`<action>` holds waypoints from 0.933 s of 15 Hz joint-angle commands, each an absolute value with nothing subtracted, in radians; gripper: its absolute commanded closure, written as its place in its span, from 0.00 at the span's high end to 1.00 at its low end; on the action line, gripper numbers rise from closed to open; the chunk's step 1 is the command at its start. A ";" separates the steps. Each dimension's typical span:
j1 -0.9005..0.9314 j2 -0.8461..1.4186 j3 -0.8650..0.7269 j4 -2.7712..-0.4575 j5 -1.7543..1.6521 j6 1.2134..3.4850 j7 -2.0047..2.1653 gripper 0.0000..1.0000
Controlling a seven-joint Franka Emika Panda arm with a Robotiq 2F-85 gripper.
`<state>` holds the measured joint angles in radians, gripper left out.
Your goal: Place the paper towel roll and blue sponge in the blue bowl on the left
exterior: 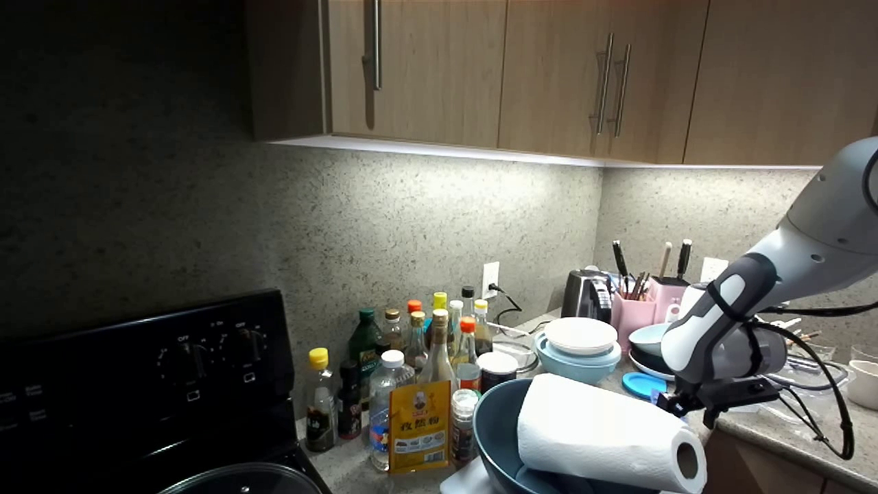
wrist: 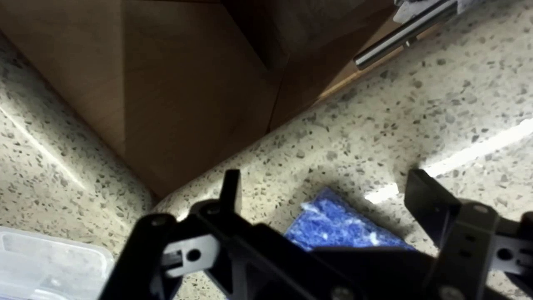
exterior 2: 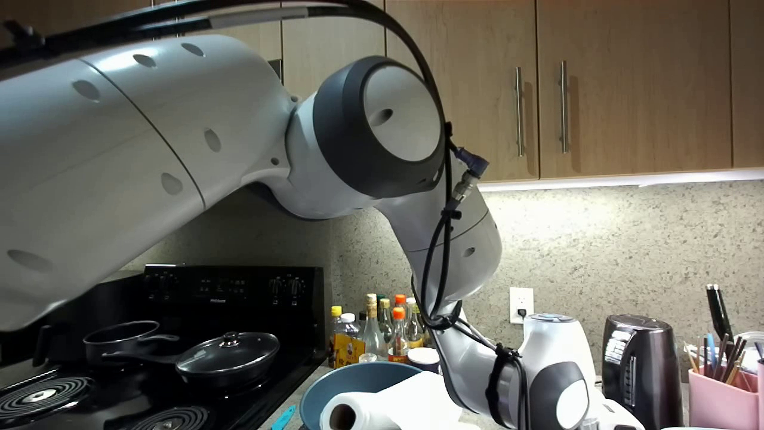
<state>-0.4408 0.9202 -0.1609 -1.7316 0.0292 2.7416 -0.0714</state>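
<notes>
The white paper towel roll (exterior: 603,433) lies tilted in the blue bowl (exterior: 495,418), one end sticking out over the rim. Both the roll (exterior 2: 382,409) and the bowl (exterior 2: 352,377) show at the bottom edge of an exterior view too. In the wrist view the blue sponge (wrist: 339,225), flecked with white, is on the speckled counter, one corner pointing up the picture. My gripper (wrist: 325,181) stands open over it, with the sponge's corner showing between the spread fingers and touching neither. The gripper body hides the rest of the sponge.
Pale stacked bowls (exterior: 578,363) and a blue lid (exterior: 643,384) stand between the bowl and the arm. Several bottles (exterior: 439,350) crowd the wall. The counter edge drops to cabinets (wrist: 187,83). A clear container (wrist: 50,266) sits at lower left in the wrist view.
</notes>
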 commanded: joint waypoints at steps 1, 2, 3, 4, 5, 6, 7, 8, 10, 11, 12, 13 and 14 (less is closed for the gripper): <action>-0.437 0.924 -0.166 -1.725 0.039 2.737 -0.078 1.00; -0.437 0.925 -0.166 -1.725 0.039 2.737 -0.078 1.00; -0.437 0.925 -0.166 -1.725 0.039 2.737 -0.078 1.00; -0.435 0.931 -0.172 -1.718 0.037 2.736 -0.074 1.00; -0.440 0.932 -0.170 -1.716 0.036 2.734 -0.081 1.00; -0.441 0.935 -0.172 -1.713 0.032 2.731 -0.085 1.00; -0.434 0.937 -0.187 -1.711 0.023 2.720 -0.083 1.00; -0.442 0.936 -0.184 -1.710 0.025 2.721 -0.090 1.00; -0.448 0.939 -0.189 -1.698 0.024 2.715 -0.095 1.00; -0.455 0.939 -0.183 -1.691 0.027 2.714 -0.102 1.00; -0.456 0.941 -0.183 -1.681 0.026 2.713 -0.103 1.00; -0.455 0.944 -0.184 -1.675 0.025 2.710 -0.103 1.00; -0.451 0.949 -0.190 -1.667 0.022 2.703 -0.098 1.00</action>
